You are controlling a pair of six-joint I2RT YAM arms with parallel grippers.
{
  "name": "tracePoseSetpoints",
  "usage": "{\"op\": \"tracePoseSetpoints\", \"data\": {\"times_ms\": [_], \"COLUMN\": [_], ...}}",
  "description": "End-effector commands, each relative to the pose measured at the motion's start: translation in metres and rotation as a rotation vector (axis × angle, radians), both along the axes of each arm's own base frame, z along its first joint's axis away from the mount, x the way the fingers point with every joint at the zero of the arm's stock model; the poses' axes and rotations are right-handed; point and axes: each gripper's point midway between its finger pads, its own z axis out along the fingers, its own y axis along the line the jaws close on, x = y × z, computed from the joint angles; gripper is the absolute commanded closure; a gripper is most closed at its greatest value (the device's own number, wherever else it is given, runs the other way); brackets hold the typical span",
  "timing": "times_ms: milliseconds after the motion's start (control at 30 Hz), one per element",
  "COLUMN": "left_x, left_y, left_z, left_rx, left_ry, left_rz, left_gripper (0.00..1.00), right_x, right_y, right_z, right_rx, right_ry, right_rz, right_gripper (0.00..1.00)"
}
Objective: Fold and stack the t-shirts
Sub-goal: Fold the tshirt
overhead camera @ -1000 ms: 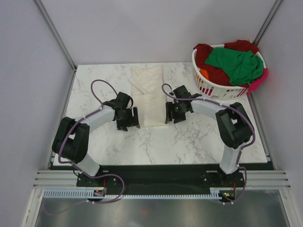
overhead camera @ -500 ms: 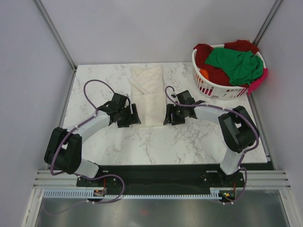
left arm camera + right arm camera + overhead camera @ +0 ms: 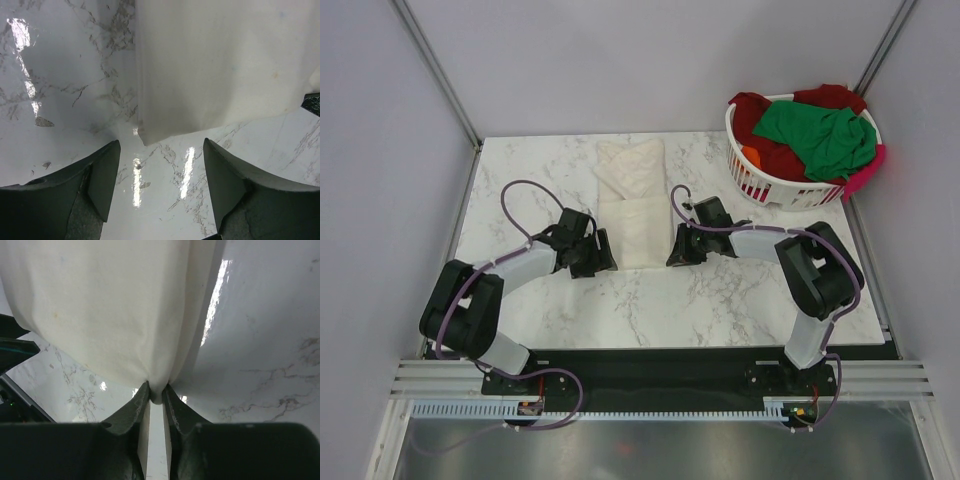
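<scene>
Left gripper (image 3: 161, 145) hangs low over the marble table (image 3: 510, 180) with its jaws spread wide and nothing between them. The near left corner of the cream t-shirt (image 3: 632, 205) lies just ahead of the gap, flat on the stone and not yet taken. That shirt is folded into a long narrow strip running away from the arms down the middle of the table. Its far end is rumpled and its near end is squared off between the two grippers. Right gripper (image 3: 155, 390) is nipped tight on the near right corner, with the cloth gathered into a small pucker between its closed jaws. At the far right corner stands the white laundry basket (image 3: 752, 185), heaped with a green t-shirt (image 3: 820, 135) over a dark red t-shirt (image 3: 760, 115), and with bits of orange and pink cloth showing at its side.

The cream cotton looks light, soft and quite limp, so it should sag and drape wherever it is not held, and it will carry no shape of its own. Several layers show at the edge, and a shallow pinch would likely catch only the top one and let the fold slide open. The sensible hold seems to be the near left corner, taken deep enough to trap every layer and matching the grip on the right. The table is glossy, so the strip may skate if dragged rather than lifted
</scene>
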Motion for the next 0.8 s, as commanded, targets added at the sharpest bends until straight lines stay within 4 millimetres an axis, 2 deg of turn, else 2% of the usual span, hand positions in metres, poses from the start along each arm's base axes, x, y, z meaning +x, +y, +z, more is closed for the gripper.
{"op": "tracePoseSetpoints", "data": {"times_ms": [0,167,333,600,767], "left_x": [0.012,0.016,0.018,0.02,0.028], "left_y": [-0.003,0.0,0.004,0.019,0.016], "left_z": [0.003,0.003,0.013,0.008,0.011], "left_rx": [-0.027,-0.029,-0.026,0.018,0.009], "left_ry": [-0.056,-0.098,-0.144,-0.159,-0.184], "left_rz": [0.04,0.058,0.071,0.125,0.126], "left_gripper": [0.26,0.3,0.31,0.37,0.39], "right_x": [-0.017,-0.019,-0.021,-0.021,-0.022], "right_y": [-0.01,-0.008,-0.009,-0.01,-0.01], "right_z": [-0.03,-0.036,-0.043,-0.048,-0.051], "right_rx": [-0.058,-0.055,-0.065,-0.075,-0.078], "right_ry": [0.07,0.083,0.094,0.103,0.111], "right_rz": [0.009,0.025,0.034,0.048,0.057], "right_gripper": [0.8,0.85,0.87,0.9,0.91]}}
